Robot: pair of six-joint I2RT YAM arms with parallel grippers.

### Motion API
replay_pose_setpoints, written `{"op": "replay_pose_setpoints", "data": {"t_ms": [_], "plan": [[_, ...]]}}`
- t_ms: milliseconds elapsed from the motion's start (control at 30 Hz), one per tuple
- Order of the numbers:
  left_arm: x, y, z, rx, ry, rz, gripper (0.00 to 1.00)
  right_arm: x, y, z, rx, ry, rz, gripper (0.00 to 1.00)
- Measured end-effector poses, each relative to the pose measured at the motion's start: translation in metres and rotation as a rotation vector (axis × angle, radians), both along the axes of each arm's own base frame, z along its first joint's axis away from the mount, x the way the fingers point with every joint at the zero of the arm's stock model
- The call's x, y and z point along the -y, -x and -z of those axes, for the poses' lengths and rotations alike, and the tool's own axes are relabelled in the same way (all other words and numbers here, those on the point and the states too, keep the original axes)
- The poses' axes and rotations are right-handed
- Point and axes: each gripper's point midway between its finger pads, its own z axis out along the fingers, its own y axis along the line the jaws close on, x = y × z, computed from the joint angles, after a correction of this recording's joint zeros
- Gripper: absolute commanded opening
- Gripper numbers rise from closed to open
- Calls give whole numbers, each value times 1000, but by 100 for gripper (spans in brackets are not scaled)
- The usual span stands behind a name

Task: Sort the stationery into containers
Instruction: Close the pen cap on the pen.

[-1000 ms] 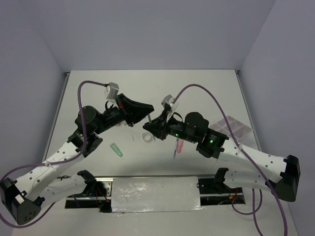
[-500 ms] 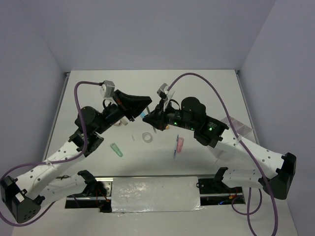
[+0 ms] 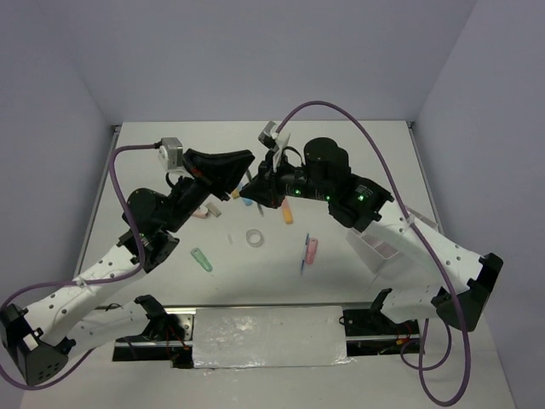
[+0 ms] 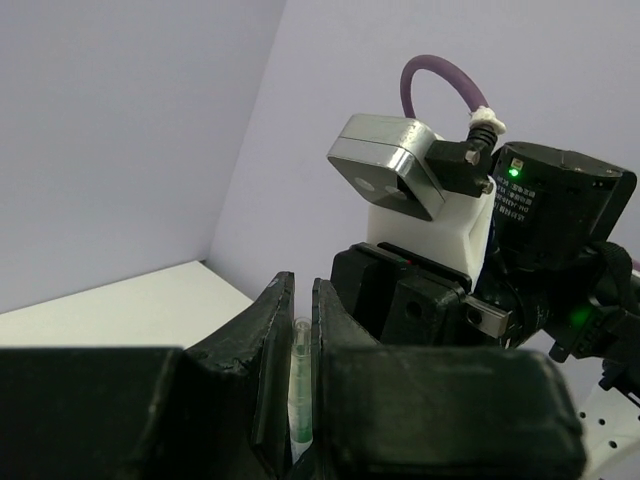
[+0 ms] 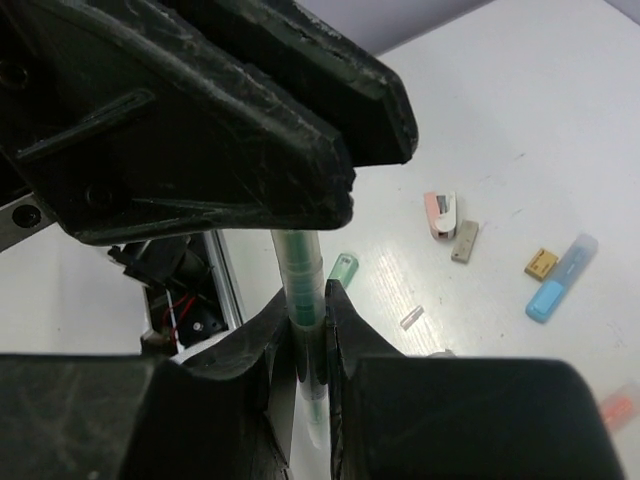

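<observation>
Three pale lavender walls (image 3: 255, 60) enclose a white table (image 3: 358, 153) scattered with a tape ring (image 3: 254, 239) and a green marker (image 3: 202, 259). Above its middle the left gripper (image 4: 303, 300) and right gripper (image 5: 307, 305) meet, each clenched on one green pen (image 5: 299, 262) held off the surface.

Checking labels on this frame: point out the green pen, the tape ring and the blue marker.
green pen (image 5: 303, 265): right wrist view, on the green barrel.
tape ring (image 3: 254, 244): top external view, on the near rim.
blue marker (image 5: 562, 277): right wrist view, on the mid-body.
</observation>
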Motion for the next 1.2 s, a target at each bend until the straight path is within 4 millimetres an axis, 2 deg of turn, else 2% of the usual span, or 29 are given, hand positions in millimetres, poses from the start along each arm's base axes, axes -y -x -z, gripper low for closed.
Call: {"op": "replay_pose_setpoints", "data": {"t_ms": [333, 567, 667, 800, 900, 1033, 1100, 1133, 1200], "plan": [[-4, -5, -7, 35, 20, -57, 0, -5, -6, -8, -42, 66, -34, 0], [-6, -4, -6, 15, -11, -80, 0, -7, -4, -4, -36, 63, -61, 0], [-3, -5, 0, -2, -62, -82, 0, -4, -7, 8, -13, 39, -56, 0], [8, -7, 22, -36, -155, -59, 0, 1, -9, 32, -22, 29, -44, 1], [21, -11, 30, -41, -210, -22, 0, 3, -13, 40, -28, 4, -26, 1], [32, -17, 32, -40, -227, -2, 0, 11, -19, 41, -29, -19, 12, 0], [34, -15, 32, -37, -229, 13, 9, 13, -18, 42, -28, -26, 16, 0], [35, -14, 32, -35, -229, 20, 25, 14, -17, 41, -23, -31, 18, 0], [35, -13, 31, -35, -227, 23, 47, 15, -18, 41, -13, -40, 26, 0]]}}
